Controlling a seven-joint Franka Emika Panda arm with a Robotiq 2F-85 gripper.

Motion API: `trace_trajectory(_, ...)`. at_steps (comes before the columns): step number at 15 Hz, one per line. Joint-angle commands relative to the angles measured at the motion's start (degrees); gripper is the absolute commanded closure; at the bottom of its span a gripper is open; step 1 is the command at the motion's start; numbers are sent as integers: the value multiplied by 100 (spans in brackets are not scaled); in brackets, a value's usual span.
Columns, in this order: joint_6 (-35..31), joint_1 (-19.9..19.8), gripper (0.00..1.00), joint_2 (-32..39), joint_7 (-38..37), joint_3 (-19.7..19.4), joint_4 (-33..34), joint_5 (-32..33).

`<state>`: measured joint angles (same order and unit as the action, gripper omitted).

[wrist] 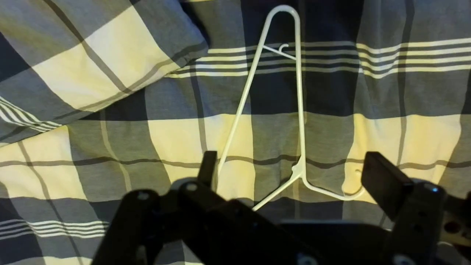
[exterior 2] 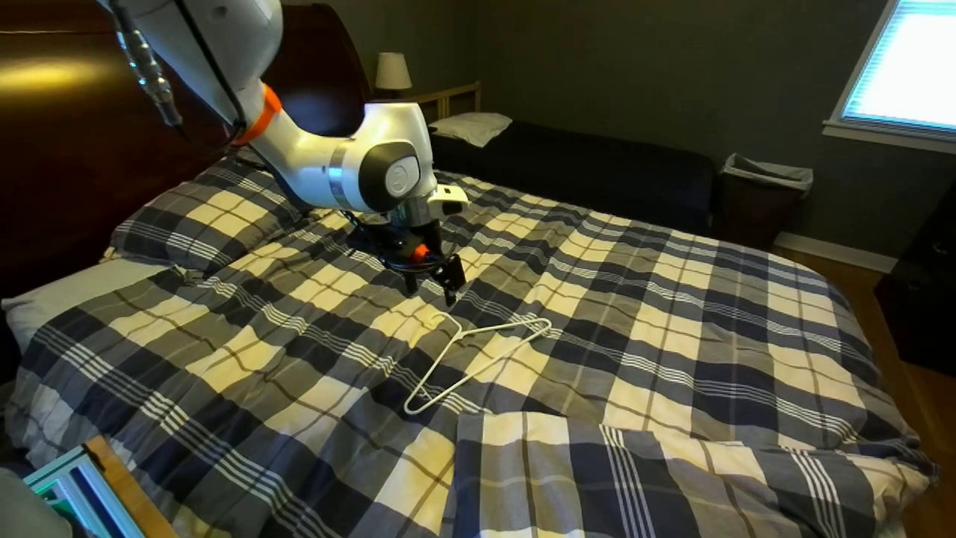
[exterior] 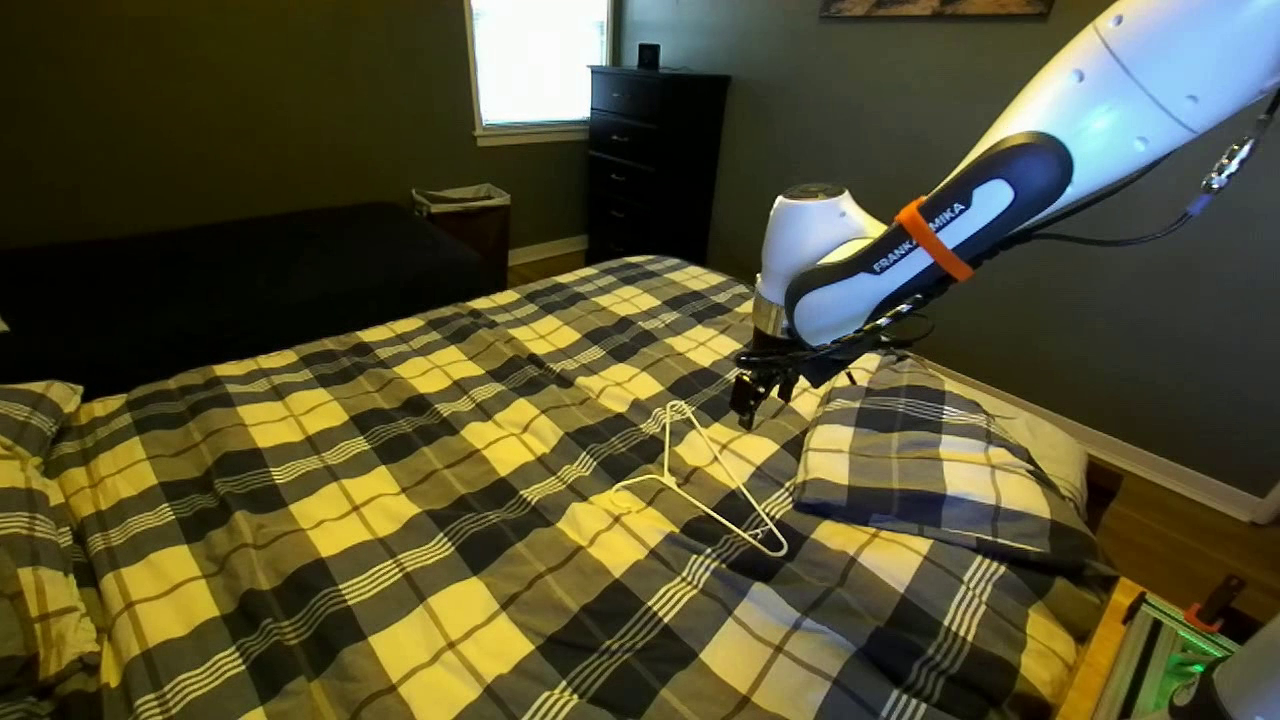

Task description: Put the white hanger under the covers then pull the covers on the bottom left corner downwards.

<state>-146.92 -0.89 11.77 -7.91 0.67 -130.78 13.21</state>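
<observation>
The white hanger (wrist: 300,110) lies flat on top of the plaid covers (exterior 2: 672,351), its whole outline showing in both exterior views. A flap of the same plaid is folded over beside it and looks like the bottom left corner (exterior 2: 635,478) of the covers; its edge enters the upper left of the wrist view. My gripper (exterior 2: 431,294) hangs above the bed near the hanger's hook end, touching nothing. In the wrist view the fingers are spread wide with nothing held. They hide a lower part of the hanger and some of its hook.
A plaid pillow (exterior 2: 216,209) rests by the dark headboard (exterior 2: 45,134). A wood-edged metal frame (exterior: 1110,640) stands close to the bed. Farther off are a dark second bed (exterior 2: 597,164), a hamper (exterior 2: 762,194) and a tall dresser (exterior: 655,160).
</observation>
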Motion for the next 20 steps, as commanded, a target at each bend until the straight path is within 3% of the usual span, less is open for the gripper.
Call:
trace_trajectory(1,-162,-53,0,744,710,39,434,-510)
trace_trajectory(6,-45,-99,0,1527,1179,7,922,-804)
trace_trajectory(11,-214,-164,0,2135,880,-244,1341,-883)
trace_trajectory(20,-163,-498,0,3068,802,-147,2222,-1594)
